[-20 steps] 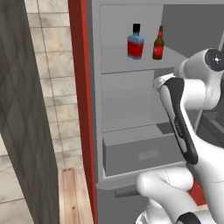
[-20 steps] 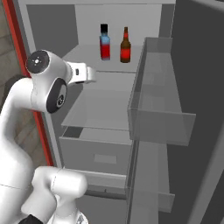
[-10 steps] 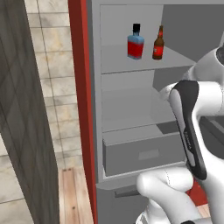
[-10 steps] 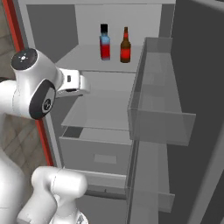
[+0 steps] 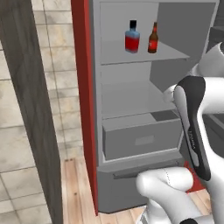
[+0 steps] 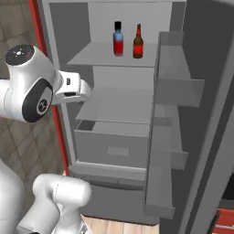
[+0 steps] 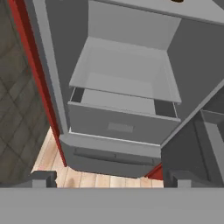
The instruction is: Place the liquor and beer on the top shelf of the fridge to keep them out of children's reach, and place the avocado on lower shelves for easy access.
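Liquor (image 5: 132, 38), beer (image 5: 152, 39): top shelf (image 5: 175, 55), rear; glass, slick, fragile.
Avocado: small, light; grip across middle.
Gripper (image 7: 109, 179): released, empty.

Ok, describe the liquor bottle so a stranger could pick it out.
Look in the open fridge at its top shelf. Two bottles stand there; the liquor is the squat blue one with a black cap, left of the slimmer brown beer.

The top shelf (image 5: 131, 56) of the fridge (image 5: 85, 109) carries the liquor (image 5: 131, 38) and the beer (image 5: 152, 39) upright, near each other, apparently not touching. The lower shelves (image 7: 127, 83) and drawer front (image 7: 118, 124) are grey.
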Controlling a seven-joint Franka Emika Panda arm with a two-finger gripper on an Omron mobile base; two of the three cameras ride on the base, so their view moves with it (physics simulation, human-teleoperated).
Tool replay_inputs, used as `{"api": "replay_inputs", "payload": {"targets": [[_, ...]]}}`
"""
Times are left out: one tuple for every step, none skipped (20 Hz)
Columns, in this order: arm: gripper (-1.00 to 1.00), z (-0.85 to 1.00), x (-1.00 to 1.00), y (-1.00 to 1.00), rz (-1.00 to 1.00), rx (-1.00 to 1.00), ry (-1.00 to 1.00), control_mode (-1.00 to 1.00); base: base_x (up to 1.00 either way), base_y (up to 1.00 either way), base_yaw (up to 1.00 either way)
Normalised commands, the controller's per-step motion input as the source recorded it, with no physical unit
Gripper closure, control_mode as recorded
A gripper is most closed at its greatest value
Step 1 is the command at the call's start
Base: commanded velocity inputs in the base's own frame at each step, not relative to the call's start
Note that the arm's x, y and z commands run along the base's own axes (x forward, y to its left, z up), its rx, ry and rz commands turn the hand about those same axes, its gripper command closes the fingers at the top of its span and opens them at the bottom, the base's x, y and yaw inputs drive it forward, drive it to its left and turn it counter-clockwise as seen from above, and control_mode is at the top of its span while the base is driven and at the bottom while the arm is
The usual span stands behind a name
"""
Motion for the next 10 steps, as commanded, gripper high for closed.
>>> {"api": "replay_inputs", "payload": {"targets": [[-1.00,0.00,0.00,0.00,0.00,0.00,0.00,1.00,-0.71,0.40,0.00],[-1.00,0.00,0.00,0.00,0.00,0.00,0.00,1.00,-0.79,0.39,0.00],[-1.00,0.00,0.00,0.00,0.00,0.00,0.00,1.00,-0.84,0.39,0.00],[-1.00,0.00,0.00,0.00,0.00,0.00,0.00,1.00,-0.86,0.40,0.00],[-1.00,0.00,0.00,0.00,0.00,0.00,0.00,1.00,-0.89,0.43,0.00],[-1.00,0.00,0.00,0.00,0.00,0.00,0.00,1.00,-0.90,0.44,0.00],[-1.00,0.00,0.00,0.00,0.00,0.00,0.00,1.00,-0.92,0.46,0.00],[-1.00,0.00,0.00,0.00,0.00,0.00,0.00,1.00,-0.96,0.39,0.00],[-1.00,0.00,0.00,0.00,0.00,0.00,0.00,1.00,-1.00,0.28,0.00],[-1.00,0.00,0.00,0.00,0.00,0.00,0.00,1.00,-1.00,0.14,-0.06]]}}
